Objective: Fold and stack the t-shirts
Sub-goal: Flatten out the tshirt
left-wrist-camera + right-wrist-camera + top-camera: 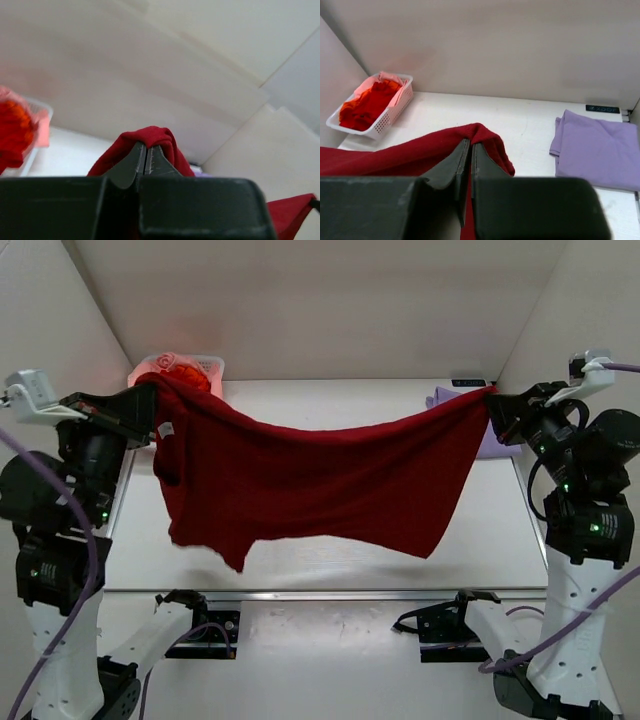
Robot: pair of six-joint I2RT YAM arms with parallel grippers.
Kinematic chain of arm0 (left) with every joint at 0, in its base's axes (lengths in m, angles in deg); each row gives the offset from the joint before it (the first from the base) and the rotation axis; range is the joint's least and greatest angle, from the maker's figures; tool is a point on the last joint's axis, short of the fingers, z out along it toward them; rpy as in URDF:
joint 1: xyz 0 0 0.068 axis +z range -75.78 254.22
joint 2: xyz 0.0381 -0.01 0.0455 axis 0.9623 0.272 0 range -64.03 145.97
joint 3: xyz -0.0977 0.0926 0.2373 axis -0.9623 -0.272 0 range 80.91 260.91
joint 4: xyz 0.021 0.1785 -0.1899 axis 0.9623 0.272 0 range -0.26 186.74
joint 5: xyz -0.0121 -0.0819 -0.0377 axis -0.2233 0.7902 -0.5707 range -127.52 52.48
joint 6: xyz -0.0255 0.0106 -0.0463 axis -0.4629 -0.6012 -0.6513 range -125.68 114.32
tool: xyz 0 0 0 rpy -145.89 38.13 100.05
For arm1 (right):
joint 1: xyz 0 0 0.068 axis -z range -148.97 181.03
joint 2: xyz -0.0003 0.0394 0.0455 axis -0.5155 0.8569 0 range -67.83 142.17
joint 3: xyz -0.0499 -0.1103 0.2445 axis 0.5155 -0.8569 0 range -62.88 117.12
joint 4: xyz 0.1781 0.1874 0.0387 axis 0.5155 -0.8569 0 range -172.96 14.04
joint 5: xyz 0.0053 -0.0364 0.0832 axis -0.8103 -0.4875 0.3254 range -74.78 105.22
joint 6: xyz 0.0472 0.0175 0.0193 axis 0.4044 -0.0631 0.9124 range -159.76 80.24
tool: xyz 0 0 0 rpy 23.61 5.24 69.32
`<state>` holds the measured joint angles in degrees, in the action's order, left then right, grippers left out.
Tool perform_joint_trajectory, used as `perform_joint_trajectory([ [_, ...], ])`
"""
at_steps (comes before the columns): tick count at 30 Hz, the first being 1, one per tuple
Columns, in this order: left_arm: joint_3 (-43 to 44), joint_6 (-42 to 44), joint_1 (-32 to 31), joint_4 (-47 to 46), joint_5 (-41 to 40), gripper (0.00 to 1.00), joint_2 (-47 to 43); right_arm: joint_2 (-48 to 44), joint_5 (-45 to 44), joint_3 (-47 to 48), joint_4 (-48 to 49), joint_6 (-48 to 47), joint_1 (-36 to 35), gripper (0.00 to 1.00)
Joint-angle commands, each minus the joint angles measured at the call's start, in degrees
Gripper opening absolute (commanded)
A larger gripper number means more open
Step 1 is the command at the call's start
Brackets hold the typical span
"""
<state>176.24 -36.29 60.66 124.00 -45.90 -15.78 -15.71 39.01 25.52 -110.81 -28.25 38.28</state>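
Observation:
The large dark red t-shirt [320, 480] hangs spread in the air between both arms, sagging in the middle above the table. My left gripper [150, 392] is shut on its left corner, seen bunched over the closed tips in the left wrist view [146, 145]. My right gripper [490, 400] is shut on its right corner, also seen in the right wrist view [471, 142]. A folded lavender t-shirt [597, 150] lies at the back right. Orange-red and pink shirts [370, 100] lie in the basket.
The white plastic basket [395, 107] stands at the back left corner, partly hidden by the red shirt in the top view [205, 368]. White walls close in the table on three sides. A small black label [602, 108] sits by the back wall.

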Motion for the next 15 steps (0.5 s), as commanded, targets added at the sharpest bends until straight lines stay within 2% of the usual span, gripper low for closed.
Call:
perform_joint_trajectory([
  [1,-5.49,1.08,3.87,-0.68,5.63,0.0,3.78,2.81,4.96,-3.74,4.87,1.85,1.11,0.0],
  [6,-18.93,0.37,7.75,-7.26,13.03,0.0,5.62,7.46,-3.39,-6.75,5.06,-1.83,-6.09,0.0],
  [9,-22.89,-0.15,9.07,-9.82,15.5,0.0,8.87,12.02,-3.84,-7.63,5.85,-2.98,-6.2,0.0],
  [11,-24.48,0.9,9.25,-11.31,16.55,0.0,12.2,15.89,-3.93,-7.63,6.63,-3.59,-6.45,0.0],
  [13,-23.88,1.7,9.95,-13.42,19.35,0.0,18.87,21.08,-5.77,-3.17,6.99,-5.0,-6.9,0.0],
  [15,-18.37,1.08,11.71,-13.52,22.86,0.0,22.13,25.56,-8.13,2.26,4.63,-6.14,-8.47,0.0],
])
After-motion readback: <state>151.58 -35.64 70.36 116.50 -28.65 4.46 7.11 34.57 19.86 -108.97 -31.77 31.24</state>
